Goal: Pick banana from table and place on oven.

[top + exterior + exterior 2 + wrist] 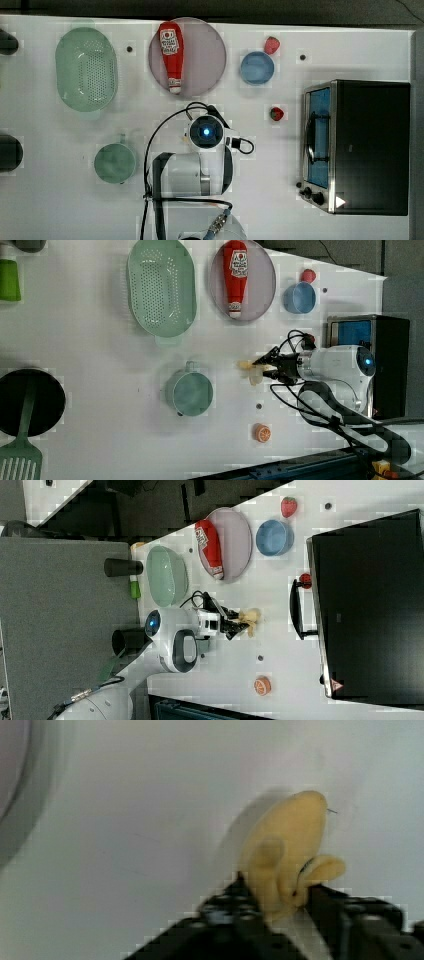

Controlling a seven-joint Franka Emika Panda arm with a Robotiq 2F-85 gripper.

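- In the wrist view the hand (280, 912) had its two dark fingers (225, 912) drawn in on either side of the banana's (287, 852) lower end, where the peel strips splayed out. They looked pressed against it, so I judged the hand narrowed onto the banana, not fully shut.
- The banana lay on the white table (125, 820), directly ahead of the fingertips, its long axis running on from the hand's own line and its rounded tip pointing away from the wrist.
- In the left view the banana (251, 371) stuck out from the hand (265, 366) toward the left view's left, low against the table, with a green cup (189, 392) near it on that side.
- In the right view the same pairing showed: the hand (235, 622) gripping the near end and the banana (249, 618) reaching toward the right view's right, toward the oven.
- Whether the banana was clear of the table I could not tell; it seemed to rest on it.
- The oven (372, 145) stood well apart, at the top view's right, its black top bare and its door facing the arm.
- Judged from this, the grasp was about made; the coming move called for a lift and a carry across to the oven's top, high enough to clear its front edge and handle (295, 610).
- Farther off lay a ketchup bottle (171, 52) on a plate (210, 55).
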